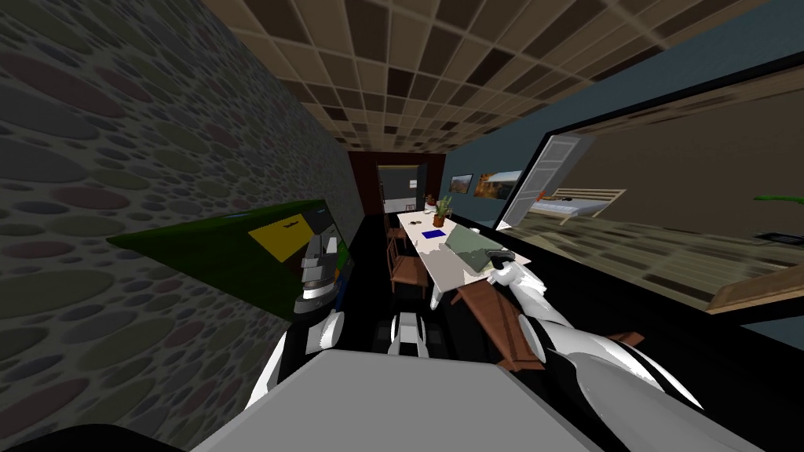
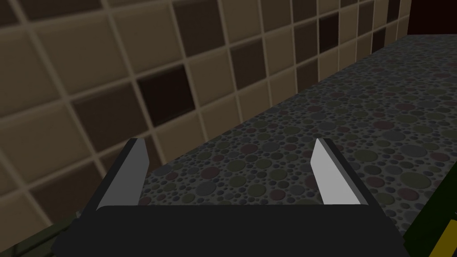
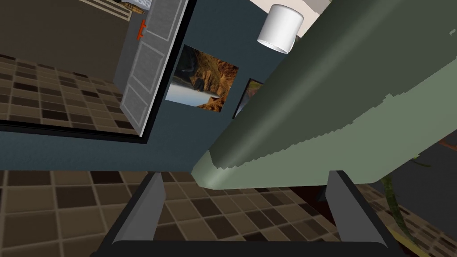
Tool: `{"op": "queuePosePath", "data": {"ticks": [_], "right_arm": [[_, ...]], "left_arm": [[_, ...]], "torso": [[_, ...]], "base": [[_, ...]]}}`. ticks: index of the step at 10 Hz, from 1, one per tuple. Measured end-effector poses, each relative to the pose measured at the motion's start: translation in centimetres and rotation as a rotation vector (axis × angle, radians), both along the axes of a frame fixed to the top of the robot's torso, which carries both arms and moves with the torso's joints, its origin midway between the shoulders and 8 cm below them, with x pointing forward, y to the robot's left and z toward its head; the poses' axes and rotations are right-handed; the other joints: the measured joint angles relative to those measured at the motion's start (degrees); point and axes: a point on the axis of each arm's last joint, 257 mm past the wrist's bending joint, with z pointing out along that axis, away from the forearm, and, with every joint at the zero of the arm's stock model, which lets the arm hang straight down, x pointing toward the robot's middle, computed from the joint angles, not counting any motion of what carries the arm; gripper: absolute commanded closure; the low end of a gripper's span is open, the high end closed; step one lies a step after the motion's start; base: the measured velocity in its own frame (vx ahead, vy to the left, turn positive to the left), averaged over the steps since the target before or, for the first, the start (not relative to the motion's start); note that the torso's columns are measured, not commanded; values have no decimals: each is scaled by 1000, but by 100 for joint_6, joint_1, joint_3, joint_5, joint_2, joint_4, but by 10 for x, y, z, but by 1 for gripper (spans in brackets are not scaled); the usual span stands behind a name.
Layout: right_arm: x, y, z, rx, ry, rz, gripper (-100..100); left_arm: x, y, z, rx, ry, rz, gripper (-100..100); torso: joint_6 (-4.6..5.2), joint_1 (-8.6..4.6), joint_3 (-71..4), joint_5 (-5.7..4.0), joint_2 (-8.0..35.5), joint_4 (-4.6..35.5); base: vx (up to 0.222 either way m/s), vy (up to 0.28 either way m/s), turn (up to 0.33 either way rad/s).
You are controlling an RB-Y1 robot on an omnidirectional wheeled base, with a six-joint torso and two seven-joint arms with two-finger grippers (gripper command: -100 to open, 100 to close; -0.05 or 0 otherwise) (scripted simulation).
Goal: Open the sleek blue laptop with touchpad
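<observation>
2 grippers and both are spread wide with nothing held; the right gripper [image 1: 497, 259] is out over the near end of a long white table [image 1: 441, 271], right at the laptop [image 1: 469, 246]; that laptop renders as a dull grey-green slab (not blue at all, going by what's drawn), and it lies on the table's near right part, well apart from a small flat blue thing [image 1: 432, 234] further down the tabletop and a potted plant [image 1: 440, 213] beyond that.

From the right wrist view the right gripper [image 3: 246, 174] has its 2 fingers [image 3: 149, 209] standing apart, and the laptop [image 3: 321, 116] is a big grey-green shape just ahead of the tips; 1 rounded corner of it sits between the fingers, while its long edge runs past the other finger's tip; can't tell if anything is touching, and can't tell if the lid is raised; a white cylinder [image 3: 279, 28] stands near the laptop's far end.

Brown wooden chairs [image 1: 408, 268] sit along the table's left side, and another chair [image 1: 502, 323] is under my right forearm.

Left gripper [image 1: 324, 245] is raised up beside the pebbled wall on my left; in its wrist view the left gripper [image 2: 228, 140] shows its fingers [image 2: 332, 176] parted.
</observation>
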Motion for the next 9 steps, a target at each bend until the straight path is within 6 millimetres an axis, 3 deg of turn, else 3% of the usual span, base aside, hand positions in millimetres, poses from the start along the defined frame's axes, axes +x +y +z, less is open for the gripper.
{"op": "queuePosePath", "data": {"ticks": [9], "right_arm": [[8,3,39,-302,100,83,-100]], "left_arm": [[0,0,0,0,0,0,0]], "torso": [[0,0,-1,2,-1,1]], "base": [[-22,-78,54]]}}
